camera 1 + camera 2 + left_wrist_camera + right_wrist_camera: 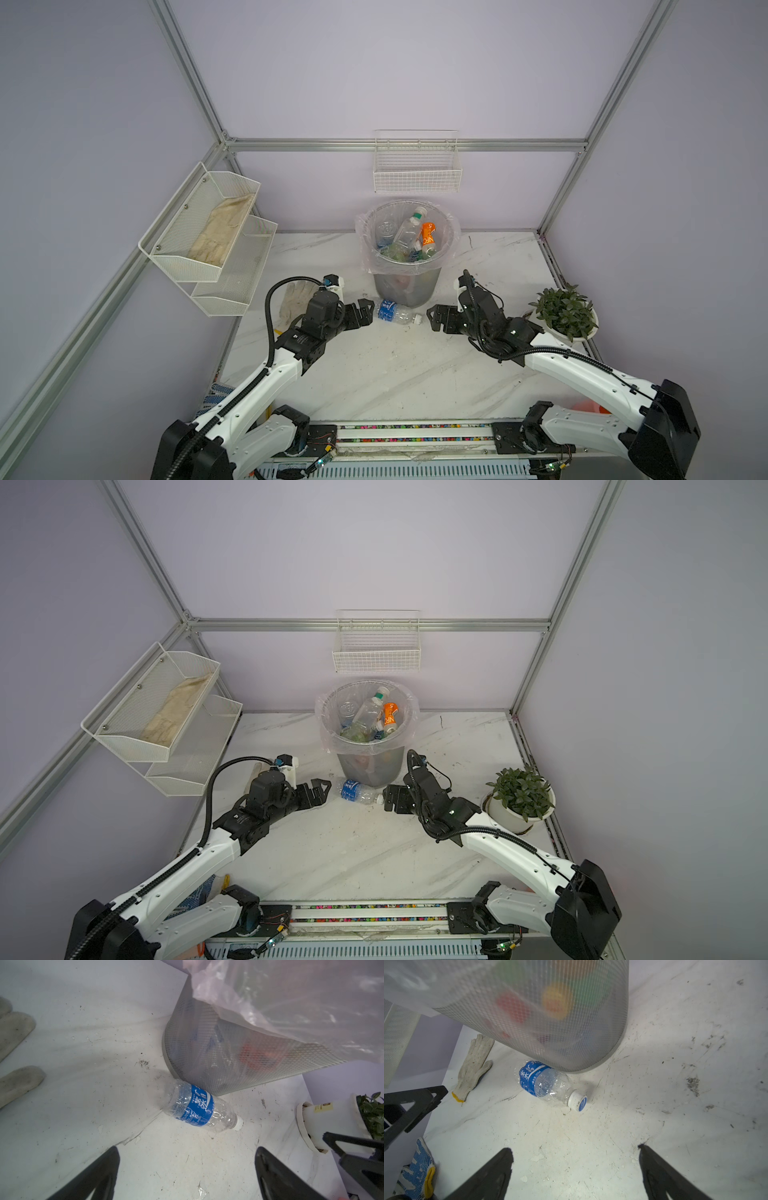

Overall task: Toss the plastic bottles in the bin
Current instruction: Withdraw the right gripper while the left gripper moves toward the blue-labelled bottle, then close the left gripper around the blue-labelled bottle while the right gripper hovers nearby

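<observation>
One left out: a clear blue-labelled bottle (395,312) lies on its side on the table (395,374), against the foot of the bin (407,286), with its white cap (577,1101) toward the robot's right.
Bin contents: several bottles (409,237) inside.
Left gripper (368,312): jaws spread wide, empty, just beside the bottle's base.
Right gripper (431,319): jaws wide, empty, near the cap.
Handling: probably empty, so light, thin-walled, crushable, slick and apt to roll.
Hold: across the labelled mid-body; the neck is stiffer but narrow.
</observation>
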